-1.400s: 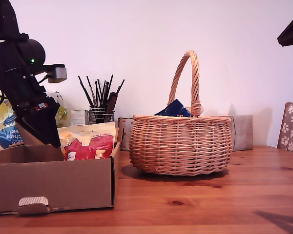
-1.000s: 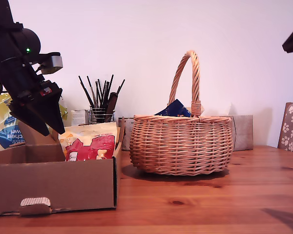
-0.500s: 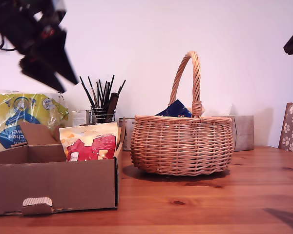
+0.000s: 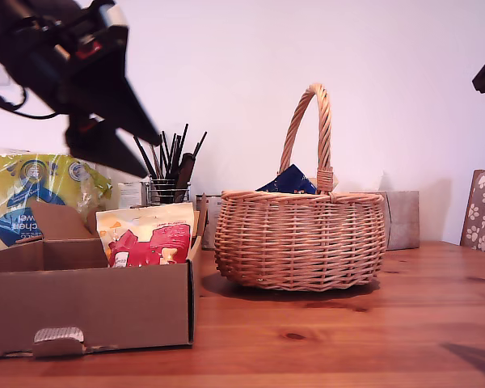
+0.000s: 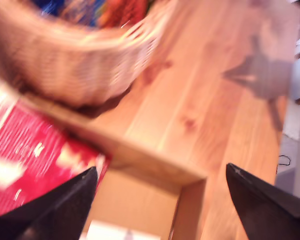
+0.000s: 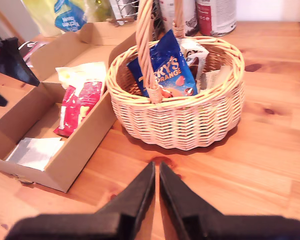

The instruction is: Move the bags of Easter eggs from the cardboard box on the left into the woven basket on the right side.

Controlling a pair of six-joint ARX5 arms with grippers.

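Bag of Easter eggs (image 4: 148, 235) lies propped in the cardboard box (image 4: 89, 303), below my first hand (image 4: 117, 141), which hangs above with fingers spread and empty; my second hand (image 6: 157, 185) is pressed together, farther off, beyond the woven basket (image 4: 301, 239) on the table (image 4: 347, 339).

Blur and cut-offs
My first end effector (image 4: 113, 137) smears in the exterior view; the woven basket (image 5: 75, 60) blurs in its wrist view; the cardboard box (image 4: 89, 303) runs off the exterior view's left.
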